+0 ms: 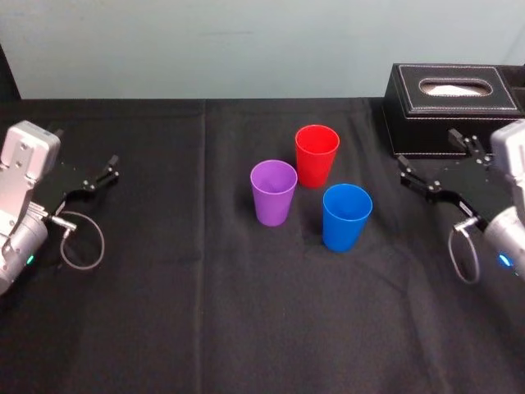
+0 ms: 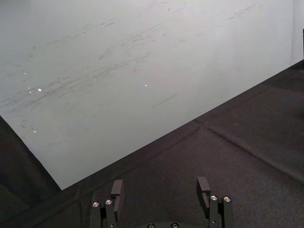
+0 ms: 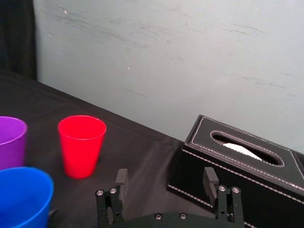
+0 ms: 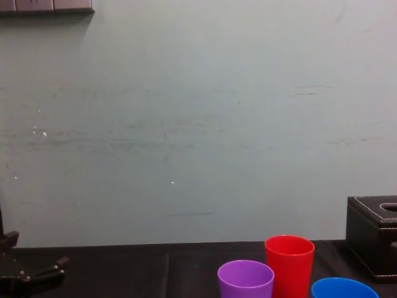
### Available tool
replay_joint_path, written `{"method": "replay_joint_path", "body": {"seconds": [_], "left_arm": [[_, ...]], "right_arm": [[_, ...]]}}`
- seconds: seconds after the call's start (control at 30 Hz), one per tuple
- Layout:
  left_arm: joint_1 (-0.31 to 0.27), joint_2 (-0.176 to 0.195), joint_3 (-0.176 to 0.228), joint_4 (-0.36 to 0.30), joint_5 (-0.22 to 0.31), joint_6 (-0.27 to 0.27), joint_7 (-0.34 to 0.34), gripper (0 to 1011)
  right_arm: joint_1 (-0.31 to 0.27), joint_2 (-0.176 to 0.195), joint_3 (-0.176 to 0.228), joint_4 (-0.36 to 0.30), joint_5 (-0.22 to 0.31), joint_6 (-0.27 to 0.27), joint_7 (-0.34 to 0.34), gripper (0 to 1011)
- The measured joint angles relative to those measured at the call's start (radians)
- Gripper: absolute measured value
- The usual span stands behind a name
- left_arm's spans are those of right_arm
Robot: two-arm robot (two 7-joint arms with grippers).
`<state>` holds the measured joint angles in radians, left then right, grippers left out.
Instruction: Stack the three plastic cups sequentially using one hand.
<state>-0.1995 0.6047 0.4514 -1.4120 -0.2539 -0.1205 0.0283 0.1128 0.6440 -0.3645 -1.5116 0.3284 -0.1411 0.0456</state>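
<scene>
Head view: tapered red cup (image 1: 317, 154), purple cup (image 1: 273, 191) and blue cup (image 1: 346, 216) stand upright, clustered mid-table (image 1: 205, 312). Box (image 1: 451, 107) flanks right gripper (image 3: 166, 183); left gripper (image 2: 160, 192) opposite. Both jaws gape, empty.

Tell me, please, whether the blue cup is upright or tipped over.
Upright: the blue cup stands on its narrow base with its open mouth facing up, not nested in the purple cup or red cup.
</scene>
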Motion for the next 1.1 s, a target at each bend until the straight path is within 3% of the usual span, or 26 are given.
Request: {"method": "replay_joint_path", "body": {"seconds": [0.3, 0.53, 0.8, 1.1], "left_arm": [[0.0, 0.0, 0.0, 0.0, 0.0, 0.0, 0.0, 1004], [0.0, 0.0, 0.0, 0.0, 0.0, 0.0, 0.0, 1005], [0.0, 0.0, 0.0, 0.0, 0.0, 0.0, 0.0, 1005], [0.0, 0.0, 0.0, 0.0, 0.0, 0.0, 0.0, 1005]], "right_arm": [[-0.154, 0.073, 0.072, -0.081, 0.107, -0.053, 0.116, 1000], [-0.234, 0.084, 0.078, -0.102, 0.122, -0.111, 0.179, 1002], [-0.244, 0.054, 0.051, -0.098, 0.092, -0.13, 0.217, 1000], [-0.194, -0.001, 0.021, -0.07, 0.064, -0.101, 0.254, 1002]]}}
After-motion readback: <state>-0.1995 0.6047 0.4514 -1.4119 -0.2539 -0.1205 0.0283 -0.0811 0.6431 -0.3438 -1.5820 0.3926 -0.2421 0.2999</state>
